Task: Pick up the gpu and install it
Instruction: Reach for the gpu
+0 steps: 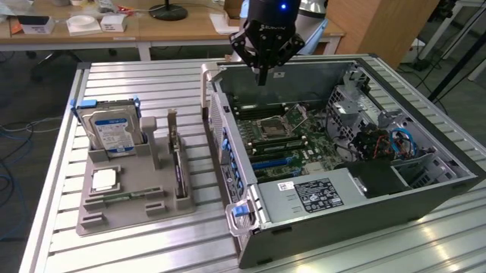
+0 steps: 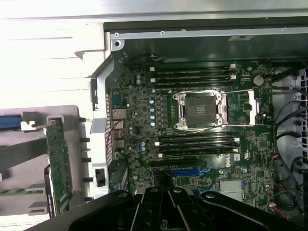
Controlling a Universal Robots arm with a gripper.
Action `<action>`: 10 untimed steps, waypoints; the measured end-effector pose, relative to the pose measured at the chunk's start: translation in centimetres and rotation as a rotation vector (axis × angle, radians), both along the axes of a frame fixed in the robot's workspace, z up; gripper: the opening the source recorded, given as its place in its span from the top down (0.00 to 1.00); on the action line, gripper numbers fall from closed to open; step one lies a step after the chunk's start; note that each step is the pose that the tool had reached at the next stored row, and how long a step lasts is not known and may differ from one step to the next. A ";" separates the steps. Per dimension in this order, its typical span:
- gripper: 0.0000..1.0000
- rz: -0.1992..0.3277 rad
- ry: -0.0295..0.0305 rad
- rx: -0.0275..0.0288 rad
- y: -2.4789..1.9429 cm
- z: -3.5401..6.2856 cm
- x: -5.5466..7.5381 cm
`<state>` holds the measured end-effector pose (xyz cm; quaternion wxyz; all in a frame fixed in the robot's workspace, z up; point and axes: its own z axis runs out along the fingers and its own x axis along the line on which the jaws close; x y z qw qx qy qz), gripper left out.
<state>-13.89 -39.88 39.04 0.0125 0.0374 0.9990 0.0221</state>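
Note:
The gpu (image 1: 176,154) is a thin dark green card with a silver bracket, standing on edge in a slot of the grey holder tray (image 1: 136,219), to the exterior view's left of the open computer case (image 1: 425,190). The wrist view shows the gpu (image 2: 58,163) beside the case wall. My gripper (image 1: 262,77) hangs above the far end of the case, well apart from the gpu, shut with nothing between its fingers. In the wrist view the gripper (image 2: 166,185) sits over the motherboard's (image 2: 139,120) blue expansion slot (image 2: 185,171).
The tray also holds a silver hard drive with a blue label (image 1: 114,133), a square processor (image 1: 104,180) and a memory stick (image 1: 125,196). Inside the case lie the processor socket (image 1: 272,129), cables (image 1: 402,142) and a power supply (image 1: 311,196). Desks stand behind.

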 end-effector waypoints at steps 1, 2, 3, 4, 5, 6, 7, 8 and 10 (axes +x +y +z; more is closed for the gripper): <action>0.90 0.000 0.0000 0.0000 0.00 0.00 0.0; 0.90 0.000 0.0000 0.0000 0.00 0.00 -0.1; 0.90 0.000 0.0000 -0.0001 0.00 0.00 -0.1; 0.90 0.000 0.0000 0.0000 0.00 -0.01 -0.1; 0.90 0.000 0.0000 0.0000 0.00 -0.01 -0.2; 0.90 0.000 0.0000 0.0000 0.00 -0.01 -0.2; 0.90 0.000 0.0000 0.0000 0.00 -0.01 -0.2; 0.90 0.000 0.0000 0.0000 0.00 -0.02 -0.3; 0.90 0.000 0.0000 0.0000 0.00 -0.02 -0.3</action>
